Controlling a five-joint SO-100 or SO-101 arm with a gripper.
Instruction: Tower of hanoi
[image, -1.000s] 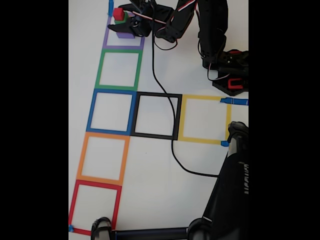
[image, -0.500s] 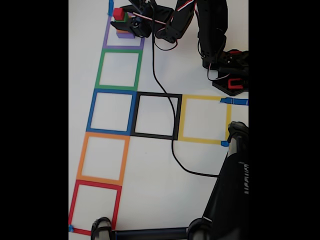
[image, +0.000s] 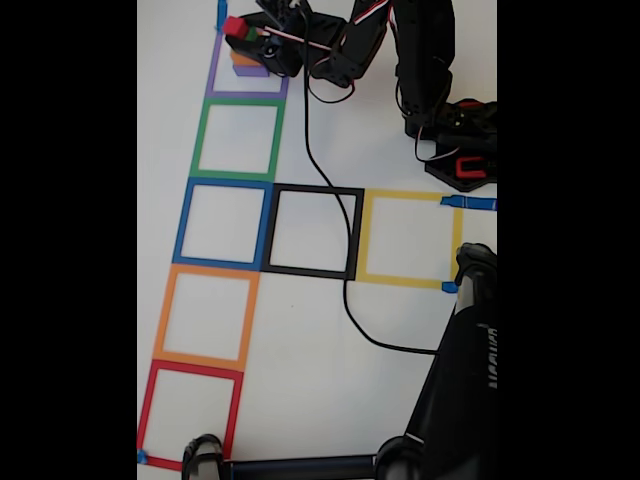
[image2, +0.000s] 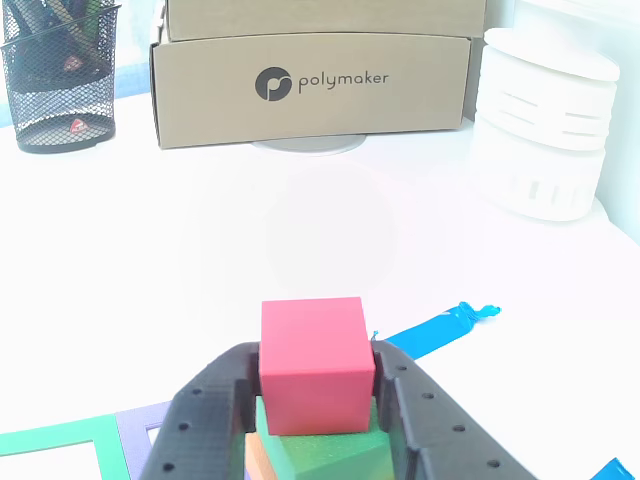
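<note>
The tower of hanoi stands in the purple tape square (image: 247, 78) at the top of the fixed view, with the purple cube (image: 252, 71) at the bottom and the orange cube (image: 242, 58) on it. In the other view the red cube (image2: 315, 362) sits on the green cube (image2: 335, 455), and a strip of the orange cube (image2: 258, 460) shows below. My gripper (image2: 316, 360) has a black finger pressed against each side of the red cube. In the fixed view the gripper (image: 246, 36) reaches in from the right over the stack, with the red cube (image: 235, 26) at its tip.
Green (image: 238, 140), blue (image: 224, 224), orange (image: 206, 316) and red (image: 190, 412) tape squares run down the left; black (image: 313, 231) and yellow (image: 408, 238) ones branch right. A black cable (image: 345, 290) crosses the table. A cardboard box (image2: 315, 85), a mesh pen holder (image2: 55, 75) and a white cylinder (image2: 545, 120) stand behind.
The red cube and the gripper have shifted slightly toward the top of the fixed view. More of the orange cube shows beneath them.
</note>
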